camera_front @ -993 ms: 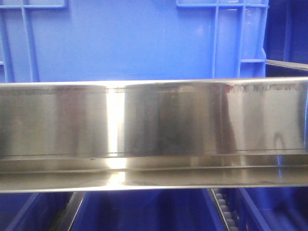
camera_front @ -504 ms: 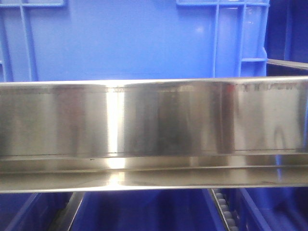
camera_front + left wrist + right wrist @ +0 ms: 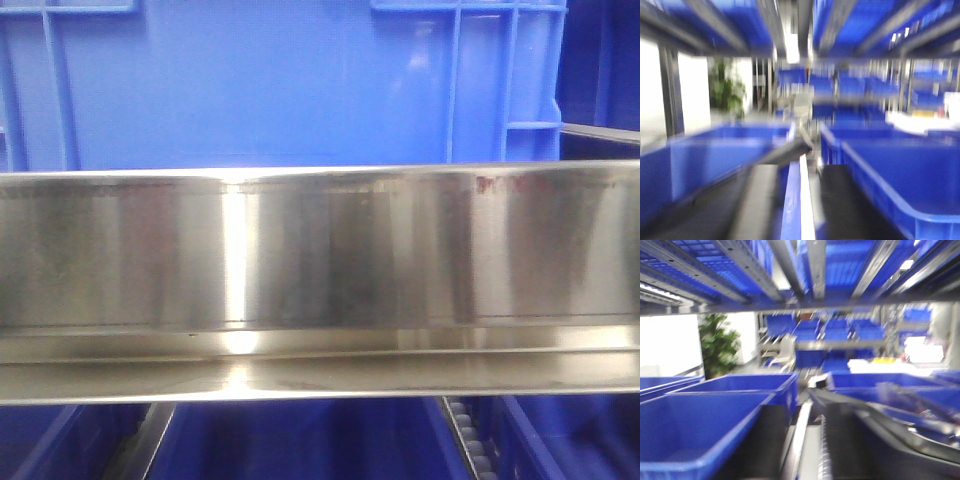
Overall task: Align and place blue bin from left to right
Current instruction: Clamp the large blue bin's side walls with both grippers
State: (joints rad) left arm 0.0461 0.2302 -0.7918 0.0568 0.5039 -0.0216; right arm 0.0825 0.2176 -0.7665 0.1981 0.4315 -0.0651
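The blue bin [image 3: 280, 90] fills the top of the front view, its ribbed corner [image 3: 510, 80] at the upper right, standing behind a steel shelf rail [image 3: 320, 250]. The left wrist view is badly blurred. There my left gripper [image 3: 805, 165] straddles a blue bin wall with a bright top edge [image 3: 796, 210], with one dark finger [image 3: 757, 200] left of it and the other [image 3: 850, 200] right of it, both close against it. My right gripper [image 3: 802, 407] stands open over a steel rail [image 3: 800, 440] with nothing between its fingers.
Blue bins [image 3: 700, 425] [image 3: 910, 180] stand on both sides of the grippers, with more on the far racks. Shelf rails and bins [image 3: 790, 270] hang overhead. A roller track [image 3: 470, 440] and lower blue bins show under the rail. A plant [image 3: 720, 345] stands at the far left.
In the front view the blue bin's ribbed corner has shifted slightly right; the steel rail has stayed put.
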